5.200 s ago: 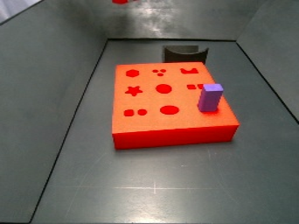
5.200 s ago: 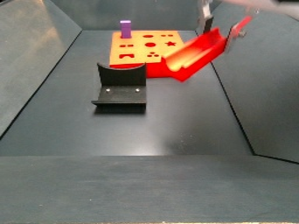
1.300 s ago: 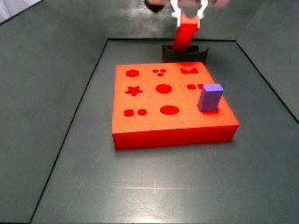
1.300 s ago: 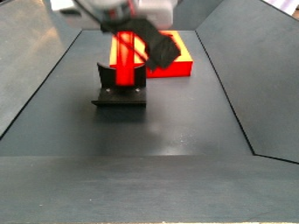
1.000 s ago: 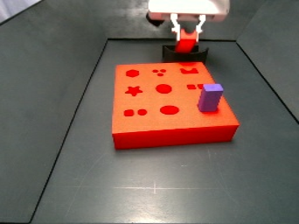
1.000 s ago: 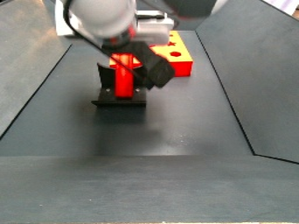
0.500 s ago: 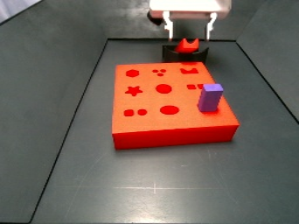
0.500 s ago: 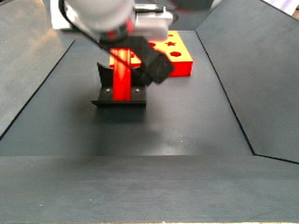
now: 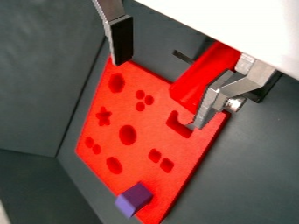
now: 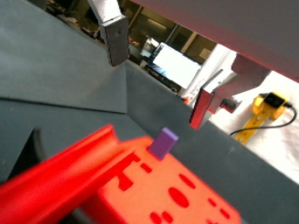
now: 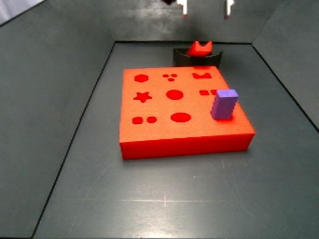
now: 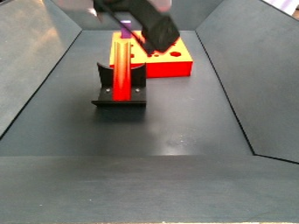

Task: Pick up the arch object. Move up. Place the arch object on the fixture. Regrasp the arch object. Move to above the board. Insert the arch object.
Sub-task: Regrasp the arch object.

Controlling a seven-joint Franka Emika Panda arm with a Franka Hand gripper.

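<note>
Side views show the gripper (image 11: 206, 7) risen off the arch object (image 12: 122, 72), fingers apart and empty — half a second ago it straddled the bar. Left resting on the fixture (image 12: 119, 94), the bar looks placed — regrasping likely comes next.

The dark grey floor (image 11: 75, 187) carries the board (image 11: 187, 131) and, just beyond its far edge, the fixture (image 12: 119, 94); the gripper (image 11: 206, 7), jaws apart, hangs above the fixture, clear of the floor.

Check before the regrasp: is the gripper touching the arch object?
Apart. In a side view the gripper hangs open above the arch object, which rests on the fixture, dark wall showing between them.
</note>
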